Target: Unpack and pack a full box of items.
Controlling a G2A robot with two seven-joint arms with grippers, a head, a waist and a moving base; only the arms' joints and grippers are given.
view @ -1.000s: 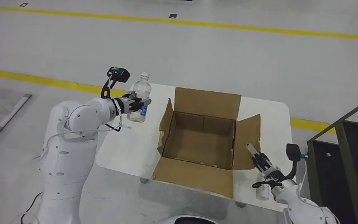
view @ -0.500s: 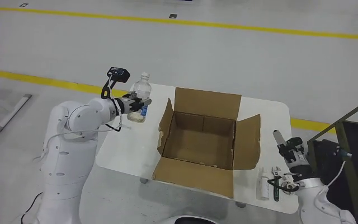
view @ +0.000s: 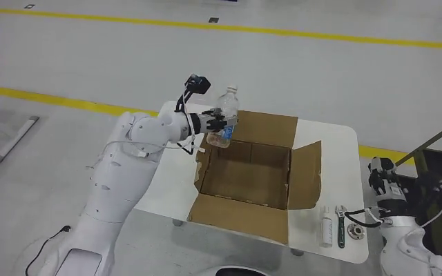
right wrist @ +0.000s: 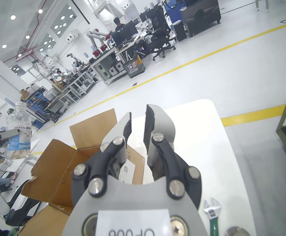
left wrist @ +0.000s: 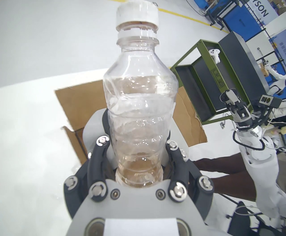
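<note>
The bottle is clear plastic, thin and shiny, a bit crinkled, with ribs low down. Its cap is dull white plastic. The box is brown cardboard, dull and dry, with rough torn edges. The desk has a smooth white top with a soft shine. The right gripper has smooth grey fingers that look like metal, rough black pads, dull black links and shiny metal screws. The wrench has a shiny metal head and a smooth green handle. The small white bottle looks like dull plastic.
</note>
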